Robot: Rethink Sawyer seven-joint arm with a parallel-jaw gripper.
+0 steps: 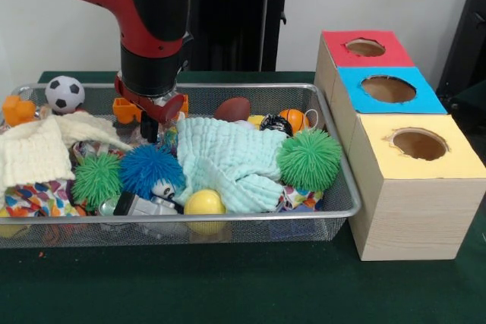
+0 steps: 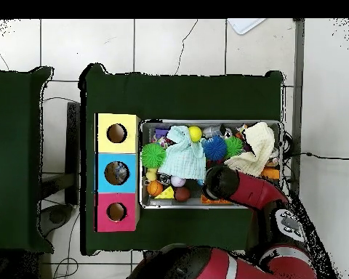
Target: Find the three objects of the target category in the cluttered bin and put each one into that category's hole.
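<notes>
Green counter [image 1: 228, 294]; hand [image 1: 152, 123] is lowered into silver wire-mesh bin [image 1: 228, 218] for searching, grip state indiscernible.

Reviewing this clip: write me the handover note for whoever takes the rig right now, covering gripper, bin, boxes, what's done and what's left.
Gripper: lowered into the bin's back area, between the cream cloth and the mint cloth; open or shut cannot be told.
Bin: still crowded with spiky balls, a soccer ball, a yellow ball and cloths.
Boxes: red, blue, yellow in a row beside the bin. Overhead, something shows inside the blue hole; the other two look empty.
Left: most sorting, apparently.
</notes>
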